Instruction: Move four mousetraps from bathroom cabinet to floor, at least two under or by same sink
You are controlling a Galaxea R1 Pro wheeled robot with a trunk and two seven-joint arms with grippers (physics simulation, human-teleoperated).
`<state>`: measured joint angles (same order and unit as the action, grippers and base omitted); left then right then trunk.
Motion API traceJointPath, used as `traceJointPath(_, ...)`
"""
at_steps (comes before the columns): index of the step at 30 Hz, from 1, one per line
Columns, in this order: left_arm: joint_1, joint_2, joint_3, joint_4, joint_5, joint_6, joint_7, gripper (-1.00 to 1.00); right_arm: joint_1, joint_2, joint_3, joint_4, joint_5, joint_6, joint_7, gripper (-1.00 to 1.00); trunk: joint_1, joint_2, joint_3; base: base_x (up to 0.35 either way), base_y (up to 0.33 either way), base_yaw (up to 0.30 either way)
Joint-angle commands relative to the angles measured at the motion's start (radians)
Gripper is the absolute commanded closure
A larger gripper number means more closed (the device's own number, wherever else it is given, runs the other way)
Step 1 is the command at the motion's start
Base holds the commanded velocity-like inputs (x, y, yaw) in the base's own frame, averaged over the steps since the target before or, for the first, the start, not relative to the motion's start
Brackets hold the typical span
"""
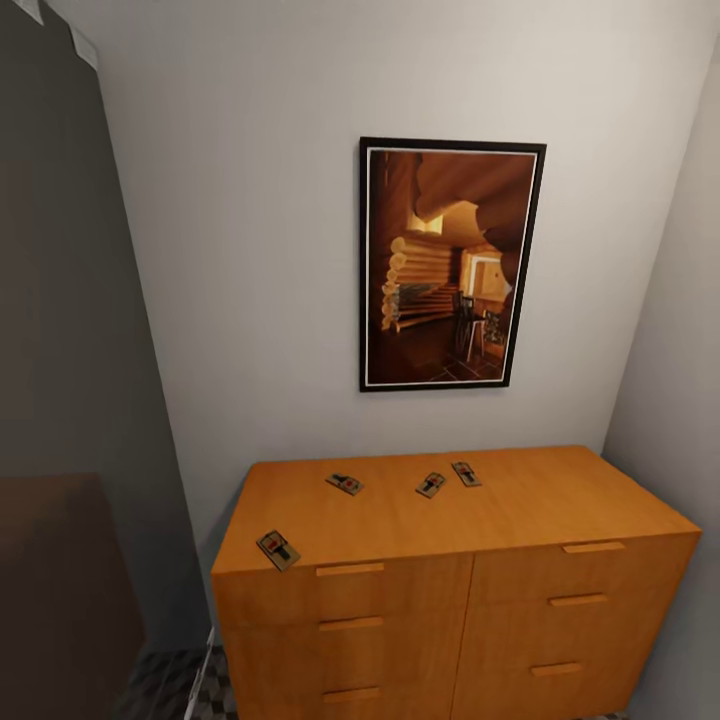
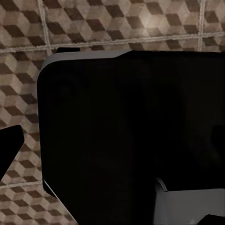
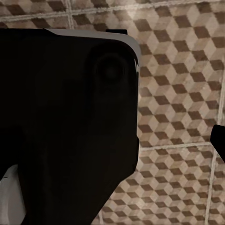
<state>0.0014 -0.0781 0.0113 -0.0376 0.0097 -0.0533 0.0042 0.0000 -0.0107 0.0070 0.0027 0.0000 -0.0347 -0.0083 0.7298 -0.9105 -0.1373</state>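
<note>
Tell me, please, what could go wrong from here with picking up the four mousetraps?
The front-left mousetrap lies at the cabinet top's very edge, so a nudge could knock it off. Two mousetraps lie close together near the back; grasping one might shift the other. All are thin and flat, which could make gripping unreliable.

Blk glossy body, rounded corners, grey trim.

A big black robot part hangs over the bathroom floor, whose cube-pattern tiles spread toward three o'clock.
</note>
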Motion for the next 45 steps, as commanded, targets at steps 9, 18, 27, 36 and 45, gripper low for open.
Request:
traceJointPath(9,0.0,0.0,0.001,-0.001,0.001,-0.002,0.0,-1.0,-0.001,0.0,0.001,0.0,0.0,-0.004,-0.001,-1.0,-0.034,0.062,0.027,0.0,0.0,0.0)
traceJointPath(18,0.0,0.0,0.001,-0.001,0.001,-0.002,0.0,-1.0,-0.001,0.0,0.001,0.0,0.0,-0.004,-0.001,-1.0,-0.069,0.125,0.056,0.0,0.0,0.0)
traceJointPath(27,0.0,0.0,0.001,-0.001,0.001,-0.002,0.0,-1.0,0.0,-0.001,0.001,0.0,0.0,-0.004,-0.001,-1.0,-0.103,0.188,0.084,0.0,0.0,0.0)
traceJointPath(36,0.0,0.0,0.001,-0.001,0.001,-0.002,0.0,-1.0,0.0,-0.001,0.001,0.0,0.0,-0.004,-0.001,-1.0,-0.138,0.251,0.112,0.0,0.0,0.0)
traceJointPath(45,0.0,0.0,0.001,-0.001,0.001,-0.001,0.0,-1.0,-0.001,-0.001,0.001,0.0,0.0,-0.005,-0.001,-1.0,-0.172,0.314,0.14,0.0,0.0,0.0)
